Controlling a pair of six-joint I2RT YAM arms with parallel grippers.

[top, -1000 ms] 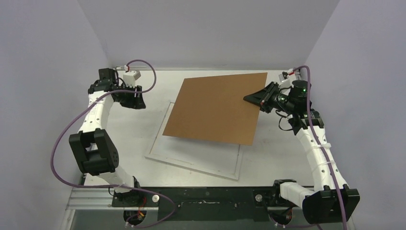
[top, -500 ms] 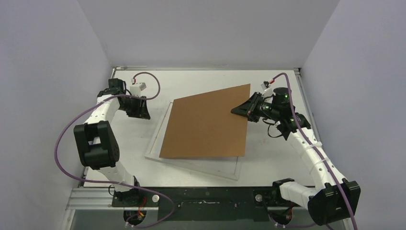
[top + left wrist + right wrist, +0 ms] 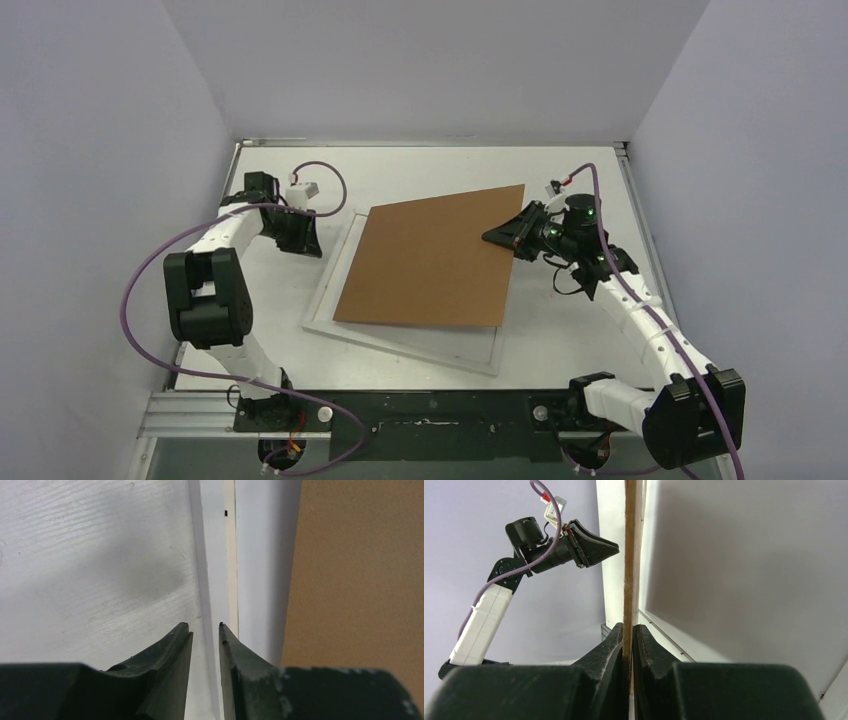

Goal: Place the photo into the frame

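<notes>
A white-bordered frame (image 3: pixel 340 265) lies flat and slightly askew on the white tabletop (image 3: pixel 560 330), with a robot arm working at each of its sides. Over the frame a plain brown board (image 3: pixel 430 260) is held at a slant and covers most of the frame's clear middle. From overhead, only the frame's left border, its near border and a strip along its right side show from under the board.

The right pincer (image 3: pixel 490 235) is clamped tight on the board's right edge, above the frame's right side. Its wrist camera shows both fingers pressed against the thin brown edge, with the frame's pale surface beyond. Whether the board's left edge rests on the frame cannot be told.

At the frame's left border, the left pincer (image 3: pixel 314 248) points down with its tips just over the border's outer edge. Its jaws stand a narrow gap apart, and the border's rim runs in line with that gap. Whether the fingers touch the rim cannot be told.

Left of the frame, the bare tabletop shows faint scuffs. The left arm (image 3: pixel 205 300) bends in from the frame's near left, and the right arm (image 3: pixel 650 330) reaches in from its near right. Pale walls close in behind the frame and to both sides.
</notes>
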